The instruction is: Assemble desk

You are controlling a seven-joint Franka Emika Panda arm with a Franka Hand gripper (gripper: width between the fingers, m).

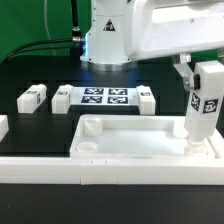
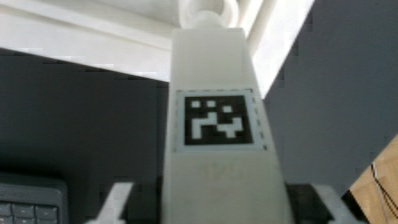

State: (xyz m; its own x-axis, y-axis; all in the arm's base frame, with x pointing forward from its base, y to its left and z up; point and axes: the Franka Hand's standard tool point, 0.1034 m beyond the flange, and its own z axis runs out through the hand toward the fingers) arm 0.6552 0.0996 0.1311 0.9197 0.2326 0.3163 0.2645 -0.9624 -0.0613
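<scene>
In the left of the exterior view, a loose leg [image 1: 32, 97] is lying on the black table [image 1: 40, 130]. The marker board [image 1: 105, 97] is lying upper centre, with the desk top [image 1: 130, 148] below it. At right, the gripper [image 1: 198, 72] is pinching an upright leg [image 1: 205, 105], whose lower end is at the top's near right corner.

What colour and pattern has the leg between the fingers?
White leg with a black-and-white square tag; clearest in the wrist view.
</scene>
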